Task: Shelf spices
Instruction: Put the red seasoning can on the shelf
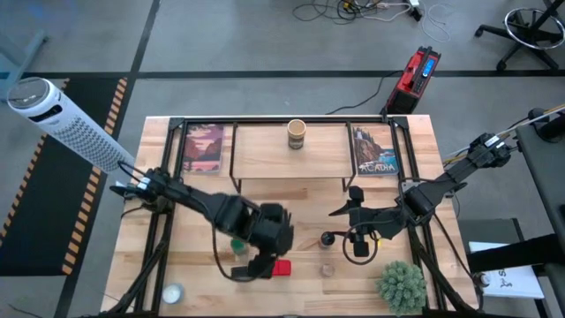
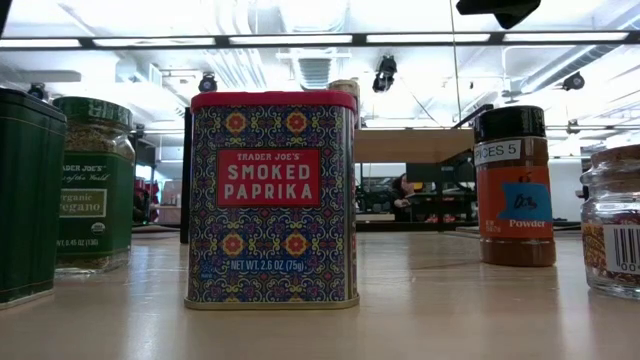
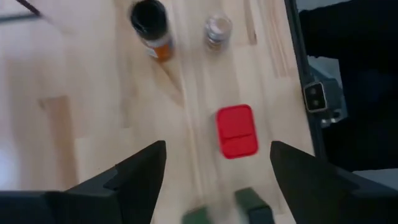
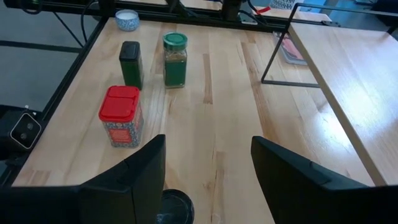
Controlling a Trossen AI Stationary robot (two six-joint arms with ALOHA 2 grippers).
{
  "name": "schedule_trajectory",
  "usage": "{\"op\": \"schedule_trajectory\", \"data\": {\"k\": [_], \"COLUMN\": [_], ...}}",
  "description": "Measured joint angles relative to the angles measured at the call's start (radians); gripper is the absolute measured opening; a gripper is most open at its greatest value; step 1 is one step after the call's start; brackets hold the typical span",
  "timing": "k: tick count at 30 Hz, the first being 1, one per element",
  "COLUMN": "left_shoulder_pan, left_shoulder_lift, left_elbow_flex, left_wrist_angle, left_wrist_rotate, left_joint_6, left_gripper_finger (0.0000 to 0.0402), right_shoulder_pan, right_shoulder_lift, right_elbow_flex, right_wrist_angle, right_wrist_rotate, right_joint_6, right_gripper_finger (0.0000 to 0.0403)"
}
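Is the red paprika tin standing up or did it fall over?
Standing up: the red square paprika tin sits flat on the wooden table, lid on top.

A red square tin (image 2: 272, 198) labelled smoked paprika stands upright at the centre of the low view, a green-lidded jar (image 2: 94, 185) and a small black box (image 2: 30, 195) at its left, a dark-capped brown bottle (image 2: 514, 186) and a tiny clear jar (image 2: 614, 220) at right. A tan round jar (image 1: 296, 133) stands on the shelf (image 1: 265, 155), upper centre of the high view.
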Motion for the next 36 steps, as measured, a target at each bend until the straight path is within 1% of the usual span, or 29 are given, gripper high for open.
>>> {"op": "schedule_trajectory", "data": {"k": [3,7,11,15,19,22,26,30,36], "left_shoulder_pan": [-0.027,-0.039,-0.041,-0.042,-0.046,-0.052,-0.056,-0.057,-0.071], "left_shoulder_lift": [0.000,0.001,0.001,0.001,0.001,0.001,0.001,0.001,0.001], "left_elbow_flex": [-0.048,-0.150,-0.261,-0.331,-0.357,-0.361,-0.362,-0.373,-0.375], "left_wrist_angle": [0.024,0.081,0.178,0.261,0.325,0.373,0.397,0.437,0.467], "left_wrist_rotate": [-0.001,-0.004,-0.005,0.002,0.038,0.073,0.074,0.062,0.035], "left_joint_6": [-0.046,-0.091,-0.124,-0.145,-0.144,-0.113,-0.072,-0.066,-0.047], "left_gripper_finger": [0.0286,0.0296,0.0301,0.0304,0.0303,0.0302,0.0306,0.0307,0.0301], "right_shoulder_pan": [0.000,0.000,0.000,0.000,0.000,0.000,0.000,0.000,0.000], "right_shoulder_lift": [0.000,0.000,0.000,0.000,0.000,0.000,0.000,0.000,0.000], "right_elbow_flex": [-0.001,-0.001,-0.001,-0.001,-0.001,-0.001,-0.001,-0.001,-0.001], "right_wrist_angle": [0.000,0.000,0.000,0.000,0.000,0.000,0.000,-0.001,-0.011], "right_wrist_rotate": [0.000,0.001,0.001,0.003,0.008,0.017,0.020,0.021,0.028], "right_joint_6": [0.000,0.000,0.000,0.000,-0.004,-0.008,-0.008,-0.008,-0.017], "right_gripper_finger": [0.0213,0.0213,0.0213,0.0213,0.0213,0.0213,0.0213,0.0213,0.0213]}}
